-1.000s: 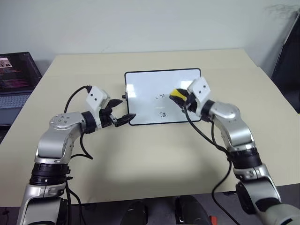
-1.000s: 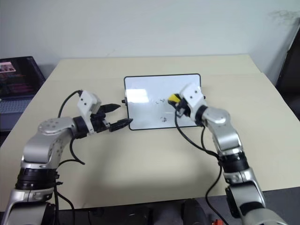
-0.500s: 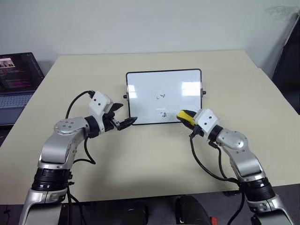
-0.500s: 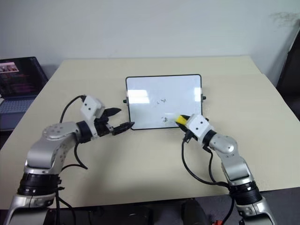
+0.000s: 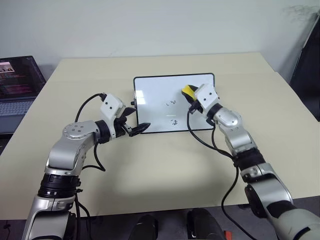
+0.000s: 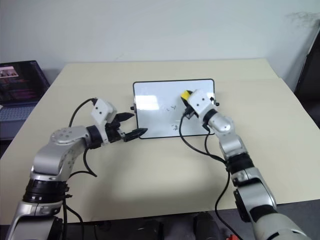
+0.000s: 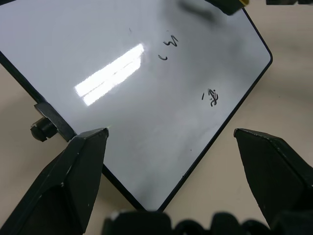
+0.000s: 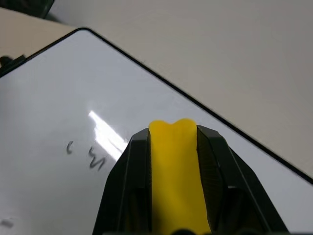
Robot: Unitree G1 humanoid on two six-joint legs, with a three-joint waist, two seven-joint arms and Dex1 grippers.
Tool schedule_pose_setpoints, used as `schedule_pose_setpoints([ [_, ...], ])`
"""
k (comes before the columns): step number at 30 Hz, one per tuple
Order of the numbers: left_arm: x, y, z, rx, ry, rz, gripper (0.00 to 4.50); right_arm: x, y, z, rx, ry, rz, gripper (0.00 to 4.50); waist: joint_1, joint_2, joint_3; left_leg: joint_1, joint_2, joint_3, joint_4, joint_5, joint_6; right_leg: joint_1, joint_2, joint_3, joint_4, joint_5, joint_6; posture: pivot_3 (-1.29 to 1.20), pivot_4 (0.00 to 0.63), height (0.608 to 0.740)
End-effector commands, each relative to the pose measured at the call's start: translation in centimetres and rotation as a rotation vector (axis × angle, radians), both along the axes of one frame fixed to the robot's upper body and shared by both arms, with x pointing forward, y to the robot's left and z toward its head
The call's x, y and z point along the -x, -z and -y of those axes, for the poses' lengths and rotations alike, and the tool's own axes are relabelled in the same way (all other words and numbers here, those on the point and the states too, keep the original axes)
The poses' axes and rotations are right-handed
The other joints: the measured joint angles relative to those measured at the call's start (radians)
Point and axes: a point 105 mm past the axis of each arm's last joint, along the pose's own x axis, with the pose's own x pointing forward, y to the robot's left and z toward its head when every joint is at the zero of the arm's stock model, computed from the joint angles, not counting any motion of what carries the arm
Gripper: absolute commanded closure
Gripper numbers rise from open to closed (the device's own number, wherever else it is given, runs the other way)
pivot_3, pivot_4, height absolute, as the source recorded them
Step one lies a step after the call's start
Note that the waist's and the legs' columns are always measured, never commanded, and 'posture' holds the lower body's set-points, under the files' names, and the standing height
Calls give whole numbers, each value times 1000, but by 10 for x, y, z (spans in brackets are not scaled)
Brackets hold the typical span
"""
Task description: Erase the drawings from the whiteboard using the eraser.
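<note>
Beige tabletop (image 5: pixel 165 165) fills most of what I see from the head camera, with a laptop (image 5: pixel 17 85) open off its left edge against a pale wall. On the table lies the whiteboard (image 5: pixel 150 107), flat, its long side facing me and a small knob (image 5: pixel 132 103) showing on its left short side. My right gripper (image 8: pixel 172 142) is clamped tight on the eraser (image 5: pixel 188 91), the yellow block squeezed between both fingers so that its end pokes out ahead of them; it sits over the upper right part of the board, and I can't tell whether it touches the surface or hangs just above it. My left gripper (image 5: pixel 135 129) has its fingers spread wide with nothing between them, at the board's lower left corner; from the left wrist camera the fingers straddle that corner, but contact with the frame isn't clear to me. As for progress, I judge the job barely started or only partly done: the drawings (image 7: pixel 171 44) near the middle, a tick and a squiggle, are untouched, and a second scribble (image 7: pixel 212 96) lower down near the front edge is intact too. The area under the eraser looks clean. What's left, by my reckoning, is to bring the eraser left and towards me across both marks while the left gripper steadies the board.
</note>
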Motion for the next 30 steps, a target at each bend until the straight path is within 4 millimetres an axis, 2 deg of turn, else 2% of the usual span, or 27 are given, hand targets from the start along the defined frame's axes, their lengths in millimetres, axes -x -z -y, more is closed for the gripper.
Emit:
schedule_pose_setpoints([
  [1, 1, -12, -1, -12, 8, 41, 0, -9, -23, -9, -37, 23, 69, 3535, -1, 0, 0, 0, 0, 0, 0, 0, 0, 0, 0, 0, 0, 0, 0, 0, 150, 740],
  [4, 1, -12, -4, -14, -2, 41, 0, -18, -18, -16, -49, 50, 39, 3535, 0, 0, 0, 0, 0, 0, 0, 0, 0, 0, 0, 0, 0, 0, 0, 0, 150, 740],
  [8, 0, -12, -9, -12, -24, 39, 0, -21, 11, -32, -13, 32, -63, 3535, 0, 0, 0, 0, 0, 0, 0, 0, 0, 0, 0, 0, 0, 0, 0, 0, 150, 740],
  [12, 1, -11, -12, -12, -33, 37, 0, -13, 41, -50, 40, -26, -141, 3535, -8, 0, 0, 2, 0, 1, 0, 0, 0, 1, 0, 2, 1, 0, 0, 0, 150, 740],
  [16, 0, -11, -13, -9, -41, 38, 0, 0, 72, -67, 106, -104, -217, 3535, -18, 0, 0, 13, 0, 2, -1, -2, 4, 11, 2, 2, 1, 0, 0, 0, 150, 740],
  [20, -2, -12, -16, -1, -53, 38, 0, 9, 88, -72, 153, -139, -235, 3535, -23, 0, 0, 17, 0, 2, -1, -2, 4, 15, 5, 3, 1, 0, 0, 0, 150, 740],
  [23, -4, -12, -18, 4, -62, 35, 0, 12, 83, -74, 161, -169, -189, 3535, -23, 0, 0, 18, 0, 1, 0, -2, 4, 15, 6, 2, 2, 1, -1, 0, 150, 740],
  [27, -10, -12, -30, 24, -114, 26, 0, 14, 40, -75, 71, -209, -37, 3535, -23, 0, 0, 17, 0, 0, 0, -2, 4, 15, 8, 2, 2, 1, -2, 0, 150, 740],
  [30, -12, -12, -33, 28, -127, 25, 0, 10, 3, -63, -17, -179, 69, 3535, -23, 0, 0, 15, 2, -2, 0, -2, 4, 13, 8, 2, 2, 2, -3, 0, 150, 740],
])
